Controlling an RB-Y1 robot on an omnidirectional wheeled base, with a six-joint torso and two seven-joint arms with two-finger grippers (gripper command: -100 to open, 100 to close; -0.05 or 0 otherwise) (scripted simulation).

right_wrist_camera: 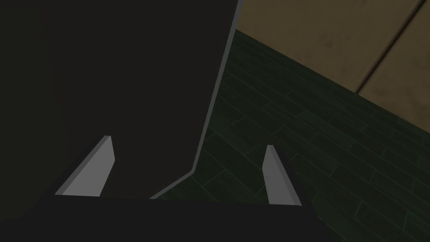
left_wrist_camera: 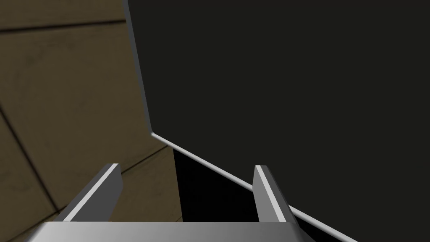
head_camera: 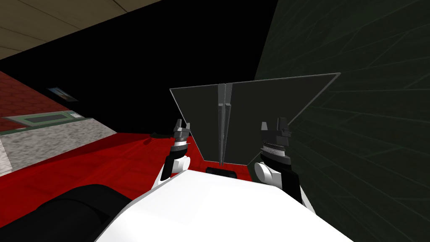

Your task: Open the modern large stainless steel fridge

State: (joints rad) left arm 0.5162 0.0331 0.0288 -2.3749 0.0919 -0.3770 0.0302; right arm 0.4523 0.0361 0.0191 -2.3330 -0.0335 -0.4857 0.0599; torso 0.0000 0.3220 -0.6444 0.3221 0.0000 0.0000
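The fridge (head_camera: 256,113) stands right in front of me, a dark grey flat front with two doors and a pair of thin upright handles (head_camera: 222,126) down the middle seam. Both doors look shut. My left gripper (head_camera: 182,125) hovers by the left door's outer edge, open, nothing between its fingers; its wrist view shows the fridge's dark panel (left_wrist_camera: 285,84) and a pale corner edge. My right gripper (head_camera: 273,126) is raised in front of the right door, open and empty; the dark door (right_wrist_camera: 126,75) and its edge lie ahead of it.
A dark green tiled wall (head_camera: 369,126) runs close along the fridge's right side. A red floor (head_camera: 105,159) spreads to the left, with a grey speckled counter (head_camera: 46,143) beyond it. A black area lies behind the fridge on the left.
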